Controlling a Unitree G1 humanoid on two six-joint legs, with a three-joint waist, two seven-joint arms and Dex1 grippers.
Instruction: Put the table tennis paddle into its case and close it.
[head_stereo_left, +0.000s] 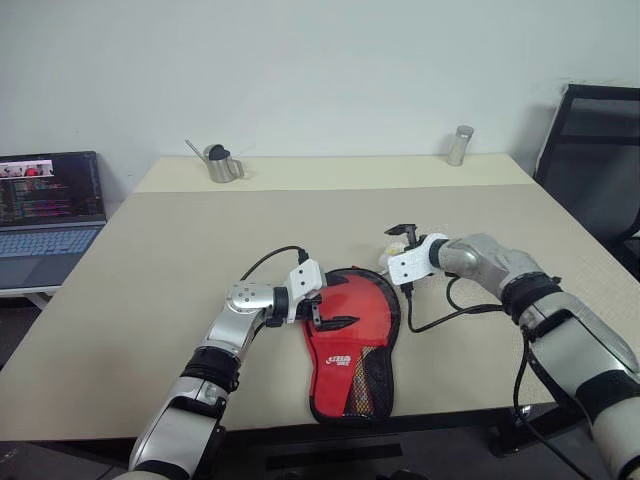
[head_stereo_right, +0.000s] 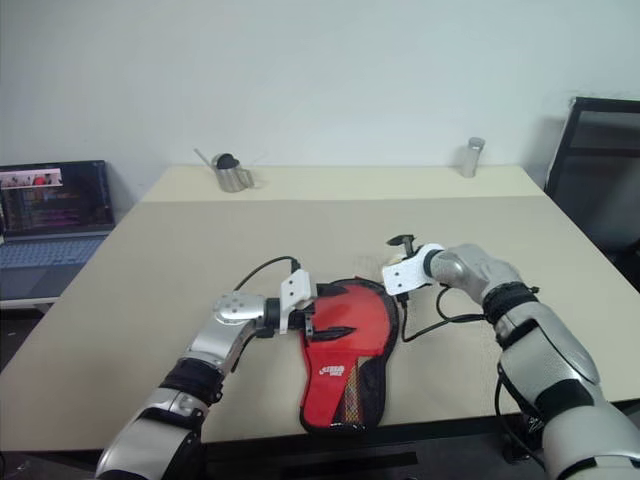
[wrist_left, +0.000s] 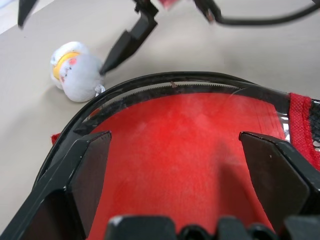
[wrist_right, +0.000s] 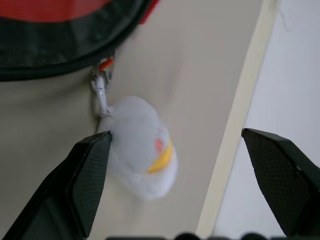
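Case (head_stereo_left: 350, 345): laid red side up on the tabletop (head_stereo_left: 150, 300), near its front edge.
Left tool (head_stereo_left: 330, 310): spread wide over the case's round end, nothing gripped.
Right tool (head_stereo_left: 402, 236): spread wide beside a white plush charm (wrist_right: 142, 150), nothing gripped.

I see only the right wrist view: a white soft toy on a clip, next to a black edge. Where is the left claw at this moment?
Observer: The left claw is open and hangs over the round part of the red case.
Operator: How does the case lie?
Observer: It lies flat with the red side up, and its narrow end is near the front edge of the table.
Operator: Is anything else on the table?
Observer: Yes, a metal watering can and a metal cup stand far back, well away from the case.
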